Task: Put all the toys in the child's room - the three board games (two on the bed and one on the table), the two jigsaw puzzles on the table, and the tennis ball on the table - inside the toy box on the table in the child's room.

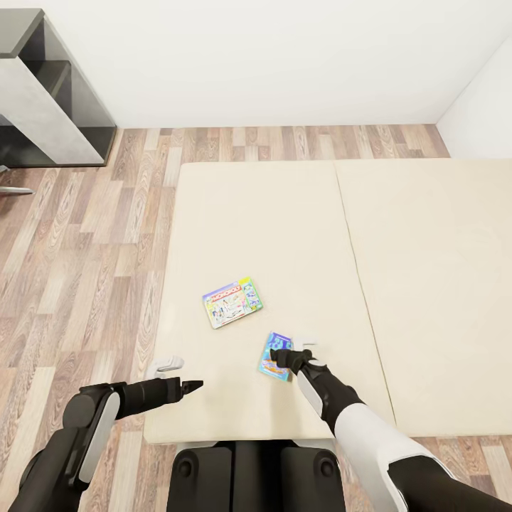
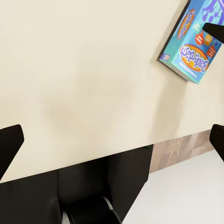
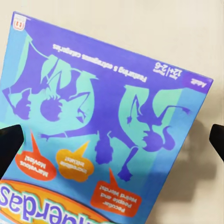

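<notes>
Task so far: Two board games lie on the bed [image 1: 284, 213], so the robot has not picked them up yet. The job looks like it is near its start.
Blue game [image 1: 274, 355]: It lies flat on the cream bed, low in the head view and a bit right of the middle. The right wrist view shows its cartoon art up close.
Pale game [image 1: 232, 303]: It lies flat on the bed too, up and to the left of the blue game, near it but not touching.
Toy box and other toys: No word on these from here.
Right gripper [image 1: 284, 358]: The arm reaches up from the lower right. The claw hangs right over the blue game with its fingers spread wide. It holds nothing.
Left gripper [image 1: 193, 386]: The arm lies low at the lower left and points right, over the near edge of the bed. Its fingers are spread apart and hold nothing.
</notes>
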Motion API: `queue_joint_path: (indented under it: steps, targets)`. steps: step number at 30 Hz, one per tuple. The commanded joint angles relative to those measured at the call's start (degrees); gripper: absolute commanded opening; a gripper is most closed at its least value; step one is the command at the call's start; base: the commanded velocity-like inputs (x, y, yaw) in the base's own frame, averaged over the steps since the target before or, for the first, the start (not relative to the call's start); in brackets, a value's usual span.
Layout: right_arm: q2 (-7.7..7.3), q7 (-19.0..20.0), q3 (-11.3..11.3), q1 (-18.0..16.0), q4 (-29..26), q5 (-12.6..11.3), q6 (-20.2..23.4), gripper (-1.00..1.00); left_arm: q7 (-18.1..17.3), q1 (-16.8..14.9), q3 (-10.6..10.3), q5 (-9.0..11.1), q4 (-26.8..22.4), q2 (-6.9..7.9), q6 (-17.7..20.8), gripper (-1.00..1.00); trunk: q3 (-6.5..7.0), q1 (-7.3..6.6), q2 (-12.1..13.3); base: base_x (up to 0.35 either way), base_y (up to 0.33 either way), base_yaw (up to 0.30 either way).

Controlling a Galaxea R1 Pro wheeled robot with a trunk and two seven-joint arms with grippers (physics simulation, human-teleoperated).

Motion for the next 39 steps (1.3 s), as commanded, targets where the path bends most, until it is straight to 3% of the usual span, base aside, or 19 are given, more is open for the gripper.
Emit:
queue_joint_path:
  steps: [1, 39]
  targets:
    - [0.0, -0.21, 0.26, -0.02, 0.01, -0.57, 0.13, 1.0, -0.01, -0.01, 0.07, 0.26, -0.05, 0.01, 0.42, 1.0, -0.06, 0.03, -0.09, 0.0, 0.0, 0.0]
    - [0.0, 0.32, 0.98, 0.07, 0.57, -0.22, -2.99, 1.0, -0.01, -0.01, 0.06, 0.26, -0.04, 0.01, 0.42, 1.0, -0.06, 0.03, -0.09, 0.0, 0.0, 0.0]
